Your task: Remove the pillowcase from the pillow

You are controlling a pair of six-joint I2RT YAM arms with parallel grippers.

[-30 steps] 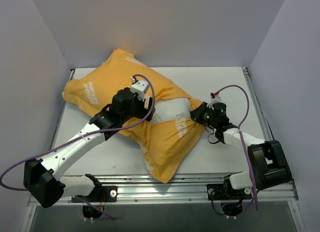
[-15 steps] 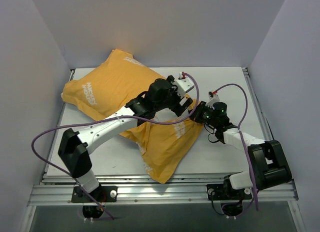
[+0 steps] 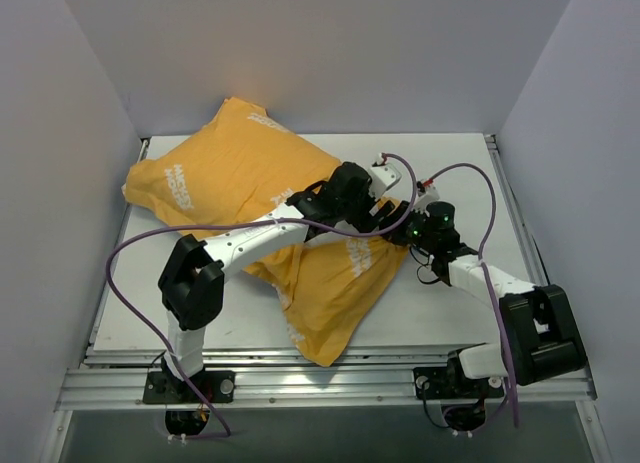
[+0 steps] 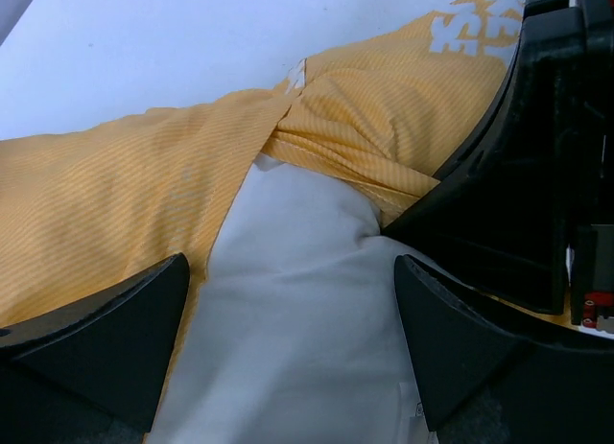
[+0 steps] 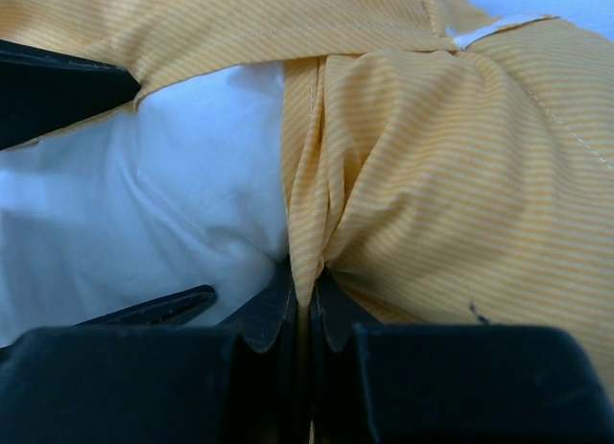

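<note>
The orange-yellow pillowcase with white lettering lies across the table, still around the pillow. The white pillow shows through the case's open mouth; it also shows in the right wrist view. My left gripper is open, its fingers straddling the exposed white pillow; in the top view it sits over the opening, close to the right gripper. My right gripper is shut on a bunched fold of the pillowcase at the opening's edge, at the case's right end.
Grey walls enclose the white table at left, back and right. A metal rail runs along the near edge. Purple cables loop off both arms.
My left arm has swung right across the pillowcase, from its middle to the open end beside the right gripper. The right gripper has stayed put, holding the fold.
</note>
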